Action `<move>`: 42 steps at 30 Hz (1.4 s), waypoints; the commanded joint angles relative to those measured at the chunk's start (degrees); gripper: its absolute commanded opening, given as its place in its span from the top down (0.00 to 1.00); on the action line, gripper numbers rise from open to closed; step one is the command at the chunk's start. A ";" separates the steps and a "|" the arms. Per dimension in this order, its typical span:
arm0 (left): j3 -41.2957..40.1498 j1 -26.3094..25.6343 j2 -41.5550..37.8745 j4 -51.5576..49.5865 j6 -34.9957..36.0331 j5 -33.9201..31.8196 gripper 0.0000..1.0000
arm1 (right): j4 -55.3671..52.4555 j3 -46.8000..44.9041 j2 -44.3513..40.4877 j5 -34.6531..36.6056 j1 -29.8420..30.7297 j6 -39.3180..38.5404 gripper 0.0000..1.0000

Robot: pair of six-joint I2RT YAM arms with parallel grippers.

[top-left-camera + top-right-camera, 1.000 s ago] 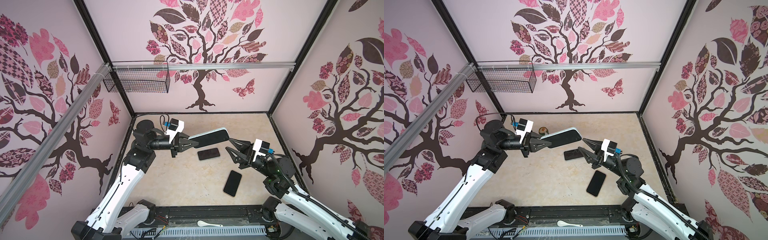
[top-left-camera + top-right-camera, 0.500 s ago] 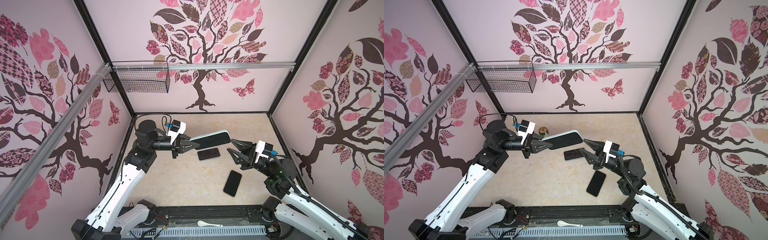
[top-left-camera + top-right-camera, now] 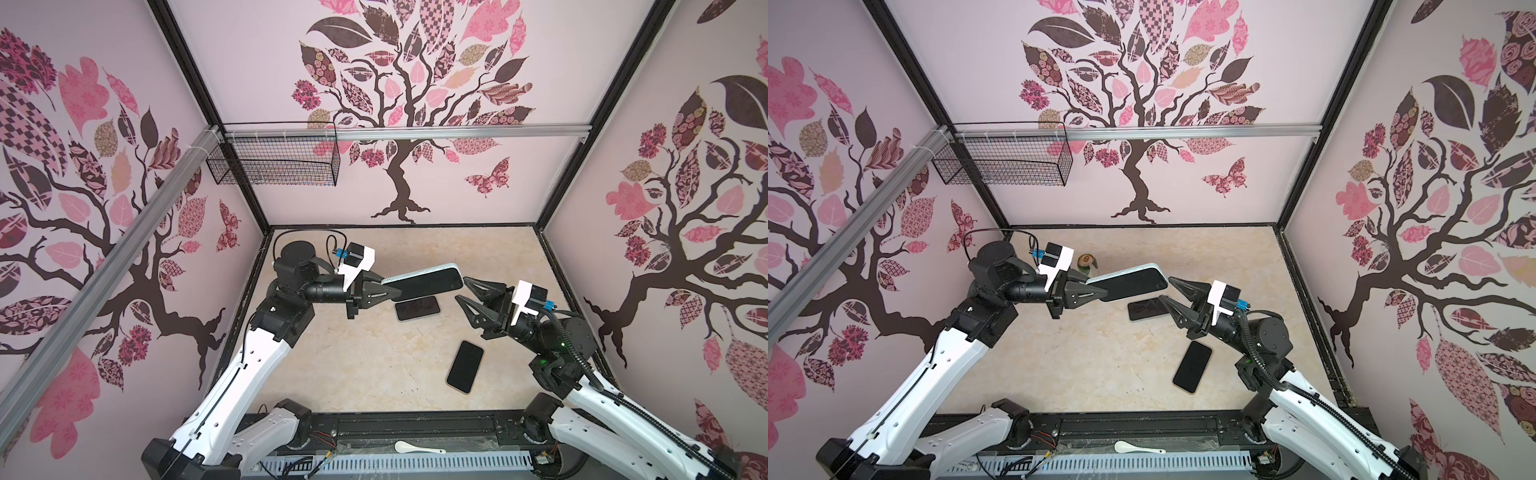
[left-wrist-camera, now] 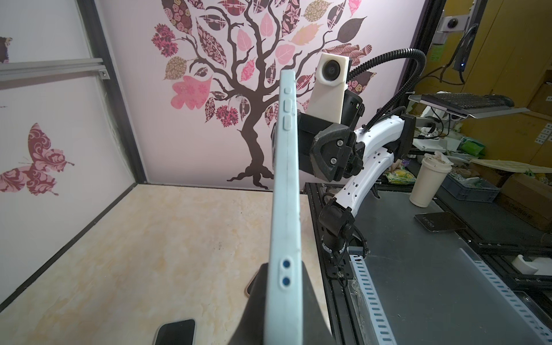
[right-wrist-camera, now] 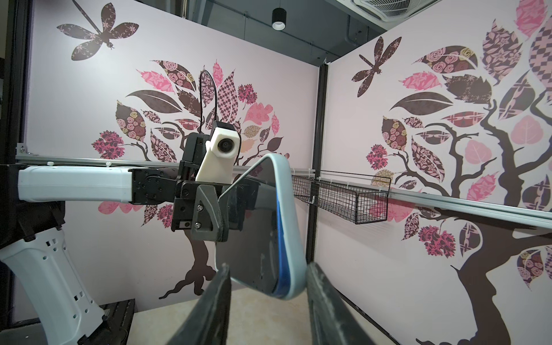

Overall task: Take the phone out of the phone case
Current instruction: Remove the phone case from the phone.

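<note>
**Left tool.** The left tool point(image 3: 384, 287) is pressed together on one short end of the phone point(image 3: 428, 284), pinching it through its light blue case point(image 4: 285, 209). The phone remains seated in the case. It is held in the air above the desk point(image 3: 374, 374), with its long axis roughly level and pointing toward the right arm. In both top views the dark screen faces the front. In the left wrist view the case is seen edge-on, with its side buttons visible.

**Right tool.** The right tool point(image 3: 462, 289) is spread. In the right wrist view its two fingers point(image 5: 221, 298) stand on either side of the free corner of the phone. Whether either finger touches the case cannot be determined.

**Desk.** A second dark phone point(image 3: 417, 308) lies flat directly below the held one. A third dark phone point(image 3: 465, 366) lies flat nearer the front edge, well apart from both tools.

**Surroundings.** A wire basket point(image 3: 274, 166) hangs on the rear wall rail. A white spoon point(image 3: 417, 448) lies on the front frame.
</note>
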 commanded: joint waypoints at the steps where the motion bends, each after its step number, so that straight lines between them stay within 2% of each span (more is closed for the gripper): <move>1: 0.23 0.02 -1.28 2.99 -0.45 -3.79 1.00 | 0.89 -0.26 -1.53 -0.83 0.18 -0.15 0.56; 8: -0.27 0.02 -1.47 3.79 -0.89 -4.70 1.00 | -0.44 -0.24 -2.34 -0.87 0.17 -0.93 0.57; 19: 1.05 -0.07 0.39 3.17 -0.83 1.87 1.00 | -0.22 0.95 -0.62 -0.89 0.13 -1.29 0.57; 29: 1.51 -0.25 0.95 1.61 0.38 3.90 1.00 | -0.50 1.22 0.02 -0.59 0.15 -1.46 0.57; 42: 0.76 -0.25 -0.80 3.02 0.18 -0.81 1.00 | -1.63 -0.49 -1.79 1.44 0.12 -1.76 0.57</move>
